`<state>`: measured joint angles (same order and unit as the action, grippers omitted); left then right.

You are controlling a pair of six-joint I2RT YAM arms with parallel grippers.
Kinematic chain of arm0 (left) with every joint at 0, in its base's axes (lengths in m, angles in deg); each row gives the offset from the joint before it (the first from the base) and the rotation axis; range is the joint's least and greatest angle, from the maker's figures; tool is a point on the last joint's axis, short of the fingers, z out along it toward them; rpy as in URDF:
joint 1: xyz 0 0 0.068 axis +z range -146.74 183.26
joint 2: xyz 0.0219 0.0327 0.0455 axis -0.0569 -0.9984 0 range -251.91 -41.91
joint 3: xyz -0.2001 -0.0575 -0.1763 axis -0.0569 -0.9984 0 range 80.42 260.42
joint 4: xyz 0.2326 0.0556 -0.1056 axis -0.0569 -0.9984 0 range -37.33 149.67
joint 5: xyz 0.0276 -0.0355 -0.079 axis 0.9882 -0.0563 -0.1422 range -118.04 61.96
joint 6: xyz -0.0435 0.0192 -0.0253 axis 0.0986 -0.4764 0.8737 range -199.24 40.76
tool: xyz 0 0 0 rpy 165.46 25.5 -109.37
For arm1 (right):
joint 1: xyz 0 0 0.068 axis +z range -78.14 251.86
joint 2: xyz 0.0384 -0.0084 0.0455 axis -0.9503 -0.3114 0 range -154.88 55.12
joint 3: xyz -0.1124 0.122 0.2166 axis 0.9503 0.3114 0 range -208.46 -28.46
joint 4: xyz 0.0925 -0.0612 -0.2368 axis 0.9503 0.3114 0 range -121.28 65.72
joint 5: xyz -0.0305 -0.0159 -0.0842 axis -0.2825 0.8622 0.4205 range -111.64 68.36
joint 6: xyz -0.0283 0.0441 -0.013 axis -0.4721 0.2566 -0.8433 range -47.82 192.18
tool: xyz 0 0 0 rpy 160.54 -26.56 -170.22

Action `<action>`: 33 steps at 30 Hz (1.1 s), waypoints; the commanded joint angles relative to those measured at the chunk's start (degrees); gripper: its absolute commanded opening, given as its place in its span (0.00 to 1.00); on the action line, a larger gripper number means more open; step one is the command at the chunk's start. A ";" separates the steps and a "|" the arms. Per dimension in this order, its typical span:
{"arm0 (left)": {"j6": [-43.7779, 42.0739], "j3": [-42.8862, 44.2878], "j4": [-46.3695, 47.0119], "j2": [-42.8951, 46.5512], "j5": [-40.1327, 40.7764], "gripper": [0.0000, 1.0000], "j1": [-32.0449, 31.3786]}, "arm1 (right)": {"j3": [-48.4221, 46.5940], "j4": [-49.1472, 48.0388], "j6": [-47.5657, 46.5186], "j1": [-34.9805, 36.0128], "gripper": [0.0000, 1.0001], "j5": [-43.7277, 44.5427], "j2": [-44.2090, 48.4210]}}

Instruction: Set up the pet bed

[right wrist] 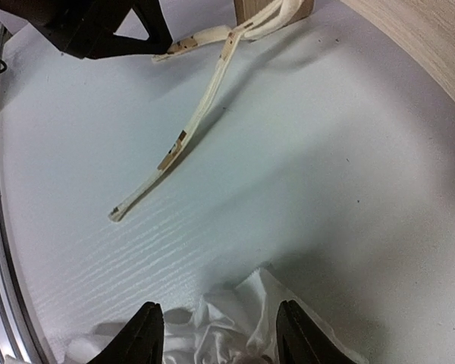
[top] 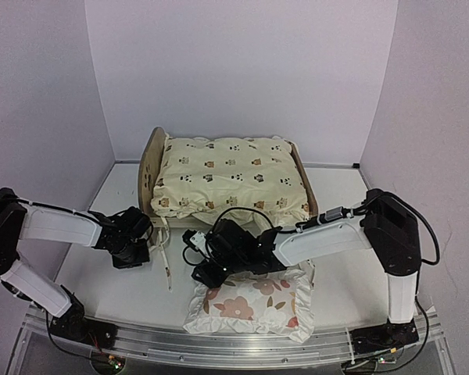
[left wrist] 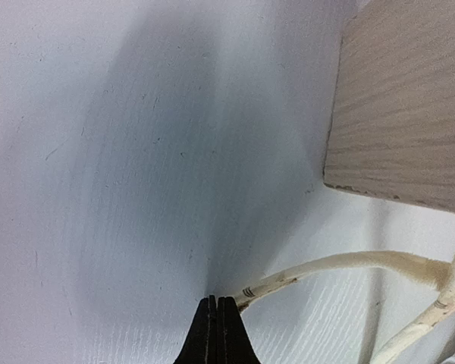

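Pet bed [top: 148, 168] holds the cushion [top: 230, 176]; left tool [left wrist: 216, 302] pinches a tie string [left wrist: 326, 265].

My left arm [top: 59, 225] and right arm [top: 328, 238] are white tubes with black joints. A black cable [top: 433, 234] loops by my right arm. My left claw [left wrist: 216, 330] and right claw [right wrist: 220, 334] have thin black fingers with pointy tips.

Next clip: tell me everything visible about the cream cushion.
The cream cushion is puffy fabric printed with rows of small brown animals. It lies flat on the pet bed, filling the frame between the headboard and the footboard. Two tie strings trail from its near-left corner onto the table; one's end meets the tips of the shut left hand, pinched or not I cannot tell.
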<state>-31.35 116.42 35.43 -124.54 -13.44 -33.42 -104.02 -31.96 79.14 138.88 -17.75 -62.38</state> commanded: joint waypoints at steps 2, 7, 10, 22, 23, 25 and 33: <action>-0.81 -0.12 -2.28 5.90 -1.15 0.00 -0.50 | 1.53 -1.76 -1.01 -1.88 0.53 1.11 4.79; -1.30 -0.31 -2.52 9.11 -1.99 0.00 -0.56 | -1.56 -2.89 0.71 -2.75 0.65 -0.13 2.61; -1.72 -0.01 -2.74 10.69 -2.08 0.00 -0.50 | -5.87 -4.23 1.68 -2.95 0.74 -0.37 -0.64; -3.36 2.09 -2.20 10.98 -2.41 0.00 -0.53 | -21.19 -8.14 4.57 -4.44 0.78 3.99 -13.51; -3.47 2.27 -2.28 11.17 -2.45 0.00 -0.50 | -22.13 -8.28 4.25 -4.48 0.78 4.53 -14.25; -3.75 2.45 -2.43 11.60 -2.48 0.00 -0.50 | -23.52 -8.99 3.73 -4.54 0.78 5.44 -15.97; -4.57 3.22 -2.64 11.93 -2.82 0.00 -0.53 | -26.91 -14.21 4.72 -5.06 0.62 8.12 -20.70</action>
<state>-34.56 116.84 33.11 -114.04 -16.06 -33.73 -127.94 -40.23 83.15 134.57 -12.61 -81.15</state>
